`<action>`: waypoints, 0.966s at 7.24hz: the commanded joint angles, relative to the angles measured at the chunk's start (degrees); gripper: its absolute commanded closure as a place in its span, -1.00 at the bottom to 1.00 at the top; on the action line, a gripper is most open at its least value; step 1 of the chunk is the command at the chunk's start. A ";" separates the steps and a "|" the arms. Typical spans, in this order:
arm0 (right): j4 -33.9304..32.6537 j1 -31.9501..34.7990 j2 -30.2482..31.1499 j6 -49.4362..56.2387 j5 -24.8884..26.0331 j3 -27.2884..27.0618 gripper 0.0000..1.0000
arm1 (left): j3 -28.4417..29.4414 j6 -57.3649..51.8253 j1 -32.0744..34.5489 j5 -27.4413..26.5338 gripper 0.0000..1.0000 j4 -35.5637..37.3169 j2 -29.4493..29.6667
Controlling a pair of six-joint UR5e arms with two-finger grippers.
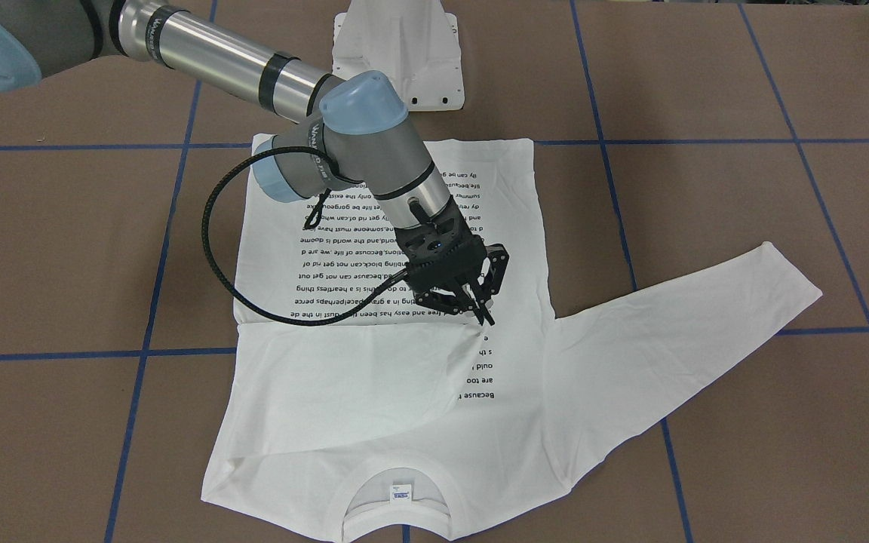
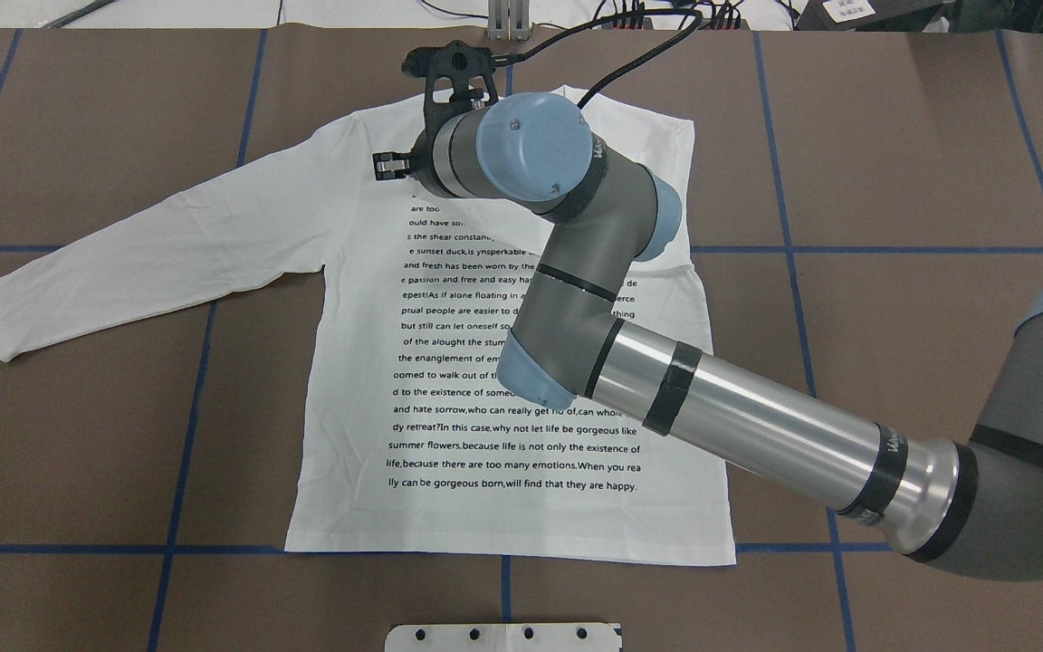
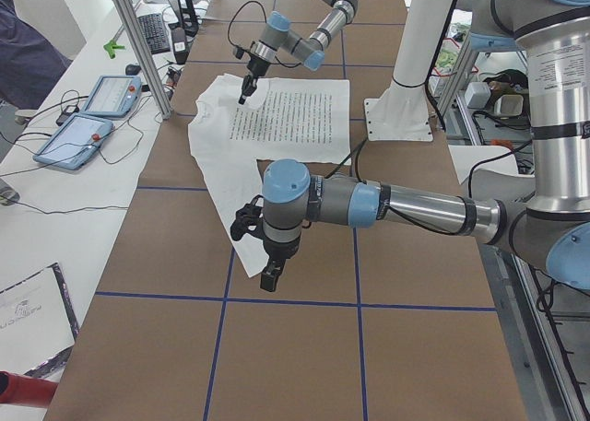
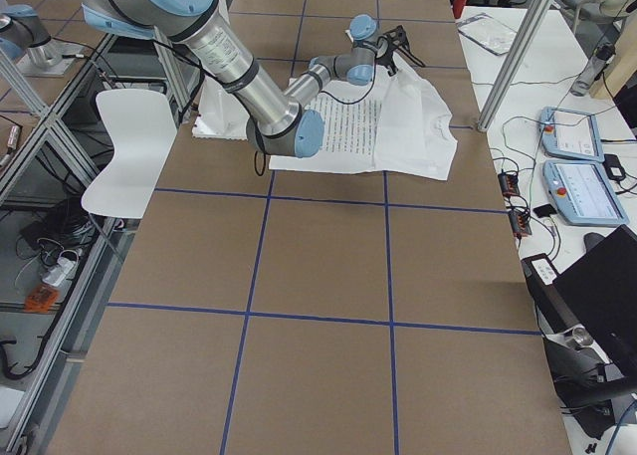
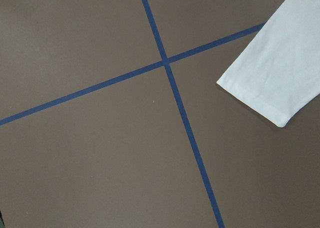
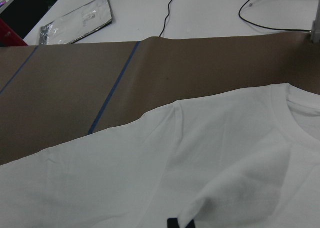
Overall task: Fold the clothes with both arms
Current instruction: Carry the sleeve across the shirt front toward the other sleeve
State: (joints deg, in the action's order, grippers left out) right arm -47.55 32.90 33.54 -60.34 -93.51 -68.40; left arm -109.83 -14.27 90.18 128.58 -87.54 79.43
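Note:
The white long-sleeved shirt (image 1: 374,422) lies flat with its text side up and its collar (image 1: 397,520) away from the robot. One sleeve is folded across the chest. My right gripper (image 1: 487,318) points down at the end of that folded sleeve, its fingertips together and pinching the fabric, which puckers there. The other sleeve (image 2: 123,244) stretches out flat toward the robot's left. The left wrist view shows that sleeve's cuff (image 5: 280,73) on the brown table. My left gripper (image 3: 267,281) hangs just beyond that cuff; it is wide open.
The white pedestal (image 1: 397,53) stands behind the shirt's hem. Blue tape lines (image 5: 175,88) grid the brown table. A side table along the collar side holds tablets (image 3: 92,117), cables and a person's dark sleeve (image 3: 18,52).

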 commanded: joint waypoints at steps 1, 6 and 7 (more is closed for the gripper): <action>-0.09 -3.27 0.04 0.48 1.13 -0.42 1.00 | 0.05 0.03 0.00 0.00 -1.00 0.00 -0.07; -4.18 -6.09 -0.13 2.86 1.92 -0.15 -0.98 | 0.23 0.03 0.00 0.00 -1.00 0.00 0.02; -10.31 -6.10 -1.70 3.03 1.92 -0.59 -0.99 | 0.23 0.03 0.00 0.00 -1.00 0.00 0.02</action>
State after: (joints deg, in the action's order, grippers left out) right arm -51.94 26.97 33.16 -57.46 -91.59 -68.61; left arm -109.58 -14.24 90.18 128.58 -87.54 79.42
